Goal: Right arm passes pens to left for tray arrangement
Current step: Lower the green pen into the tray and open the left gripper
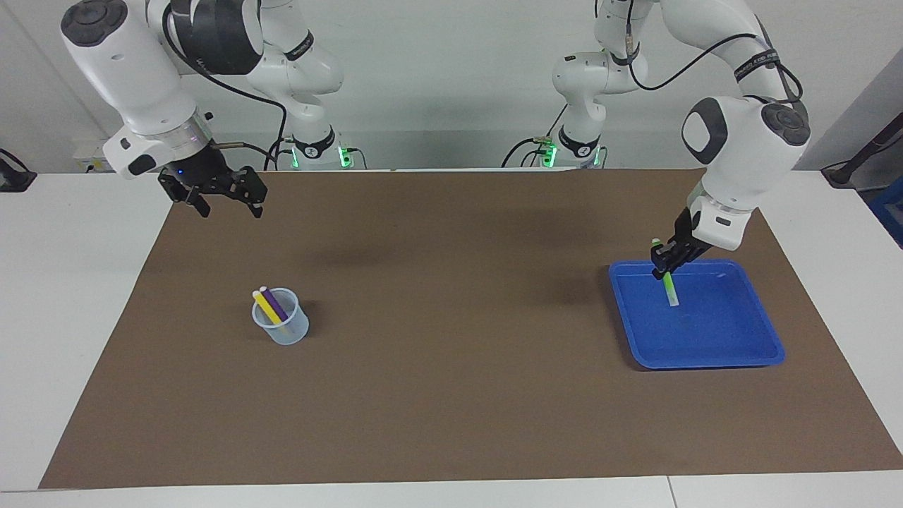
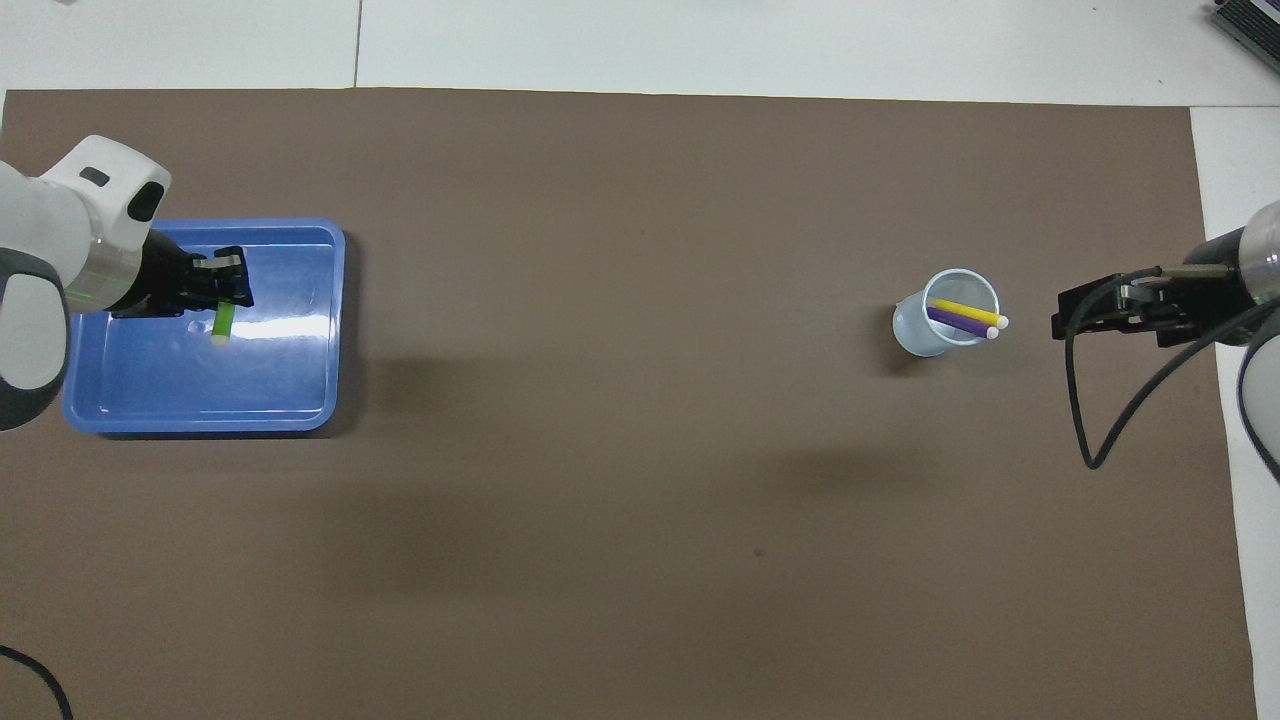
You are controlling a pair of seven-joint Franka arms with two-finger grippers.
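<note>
My left gripper hangs over the blue tray, shut on the green pen. That pen slants down toward the tray floor, its pale end lowest. The yellow pen and the purple pen lean in a translucent cup toward the right arm's end of the table. My right gripper is open and empty, raised above the mat's edge at that end.
A brown mat covers most of the white table. Cables loop from the right wrist. The tray sits at the left arm's end of the mat.
</note>
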